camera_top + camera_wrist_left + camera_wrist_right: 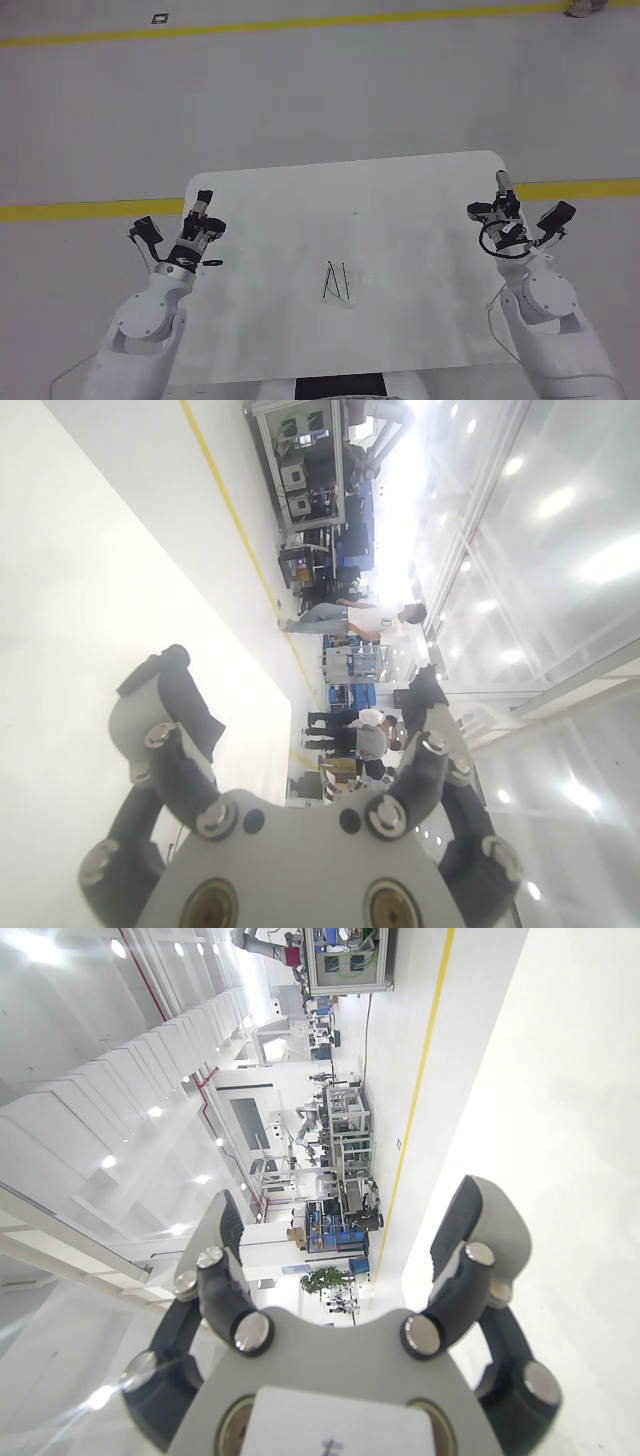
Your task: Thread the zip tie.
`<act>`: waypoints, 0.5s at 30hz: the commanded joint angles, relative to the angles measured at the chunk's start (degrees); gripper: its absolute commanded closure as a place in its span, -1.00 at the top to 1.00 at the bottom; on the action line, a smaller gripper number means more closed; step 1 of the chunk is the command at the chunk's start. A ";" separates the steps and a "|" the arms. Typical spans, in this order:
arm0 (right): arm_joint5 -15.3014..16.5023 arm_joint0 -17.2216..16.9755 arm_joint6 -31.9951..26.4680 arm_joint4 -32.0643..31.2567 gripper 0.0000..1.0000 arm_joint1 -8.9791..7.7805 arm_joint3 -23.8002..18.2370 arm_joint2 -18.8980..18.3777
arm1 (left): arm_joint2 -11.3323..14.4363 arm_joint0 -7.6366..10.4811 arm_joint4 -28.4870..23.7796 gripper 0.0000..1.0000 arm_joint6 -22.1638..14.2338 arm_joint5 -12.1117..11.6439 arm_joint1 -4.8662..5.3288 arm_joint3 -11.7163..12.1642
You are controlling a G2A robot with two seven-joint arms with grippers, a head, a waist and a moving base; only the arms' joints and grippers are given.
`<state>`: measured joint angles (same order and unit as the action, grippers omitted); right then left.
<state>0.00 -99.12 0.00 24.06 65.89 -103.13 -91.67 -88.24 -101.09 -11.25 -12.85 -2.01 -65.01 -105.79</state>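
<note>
Both claws have their fingers spread wide apart with nothing between them, and neither one is anywhere close to the ties.

So, the zip ties: a small bunch of thin dark strips lying flat on the table, close together and roughly side by side, some leaning a bit so they meet at the ends. I can't tell exactly how many there are, they're too thin. They sit around the middle of the table across its width, in the half nearer the robot. Nothing is touching them.

The left claw hangs at the table's left edge, farther from the robot than the ties and well apart from them. In its own wrist view the left claw has one dark padded finger over the white tabletop and the other out past the table's edge, with plain air in the gap.

The right claw is the mirror of that, at the right edge of the table, also farther out than the ties and well apart from them. From its wrist camera the right claw shows the same wide gap, one finger in front of the tabletop.

So the ties end up between the two claws, but nearer the robot than either.

Beyond the table it's pale floor with a yellow line across the far side, and a small dark square marker beside it.
</note>
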 commanded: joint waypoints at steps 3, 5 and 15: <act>0.00 0.00 0.00 0.00 1.00 0.00 0.00 0.00 | 1.16 0.19 7.90 1.00 -3.56 1.22 0.22 -0.09; 0.00 0.00 0.00 0.00 1.00 0.00 0.00 0.00 | 1.16 0.19 7.90 1.00 -3.56 1.22 0.22 -0.09; 0.00 0.00 0.00 0.00 1.00 0.00 0.00 0.00 | 3.93 1.12 12.54 1.00 -8.40 1.37 0.45 -1.89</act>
<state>0.00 -99.12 0.00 24.06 65.89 -103.13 -91.67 -85.26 -100.16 -0.58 -19.24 -0.93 -64.63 -107.29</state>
